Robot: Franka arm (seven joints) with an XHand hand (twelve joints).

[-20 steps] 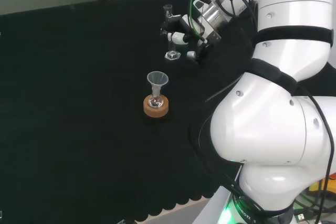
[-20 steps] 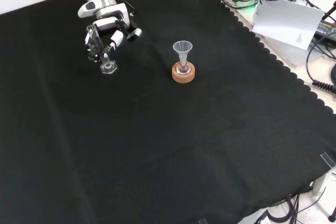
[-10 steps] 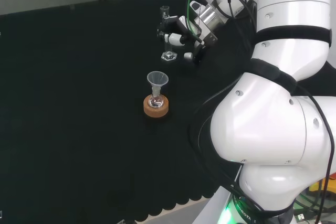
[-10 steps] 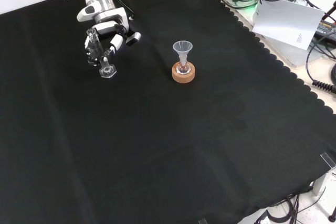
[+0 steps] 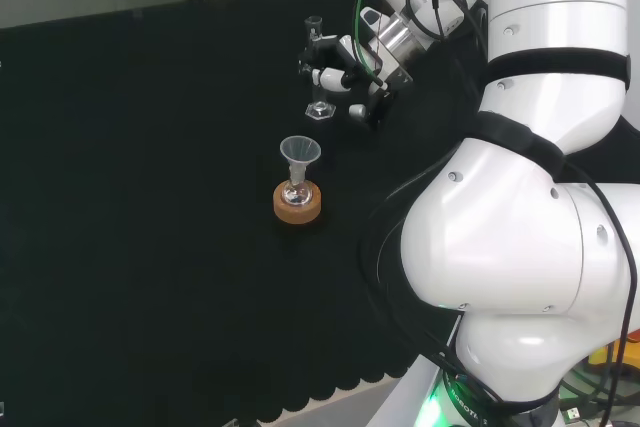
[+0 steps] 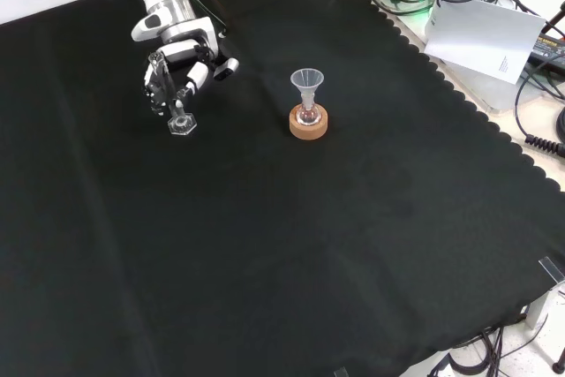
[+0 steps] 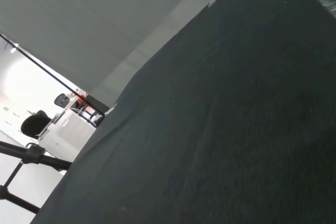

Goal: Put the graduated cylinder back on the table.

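Since the earlier frames the robot hand (image 6: 181, 64) has moved a little nearer to the camera in the front view, carrying the clear glass graduated cylinder (image 6: 180, 112) with it. The black and white fingers (image 5: 330, 75) are curled around the cylinder's tube, which stands almost upright. Its hexagonal foot (image 5: 317, 110) is very near the black cloth of the desk (image 6: 309, 236); I cannot tell if it touches. The tube is partly hidden by the fingers. To the right in the front view, well apart, a clear funnel (image 6: 306, 84) sits in a small round flask (image 6: 307, 116) on a cork ring stand (image 6: 308, 125).
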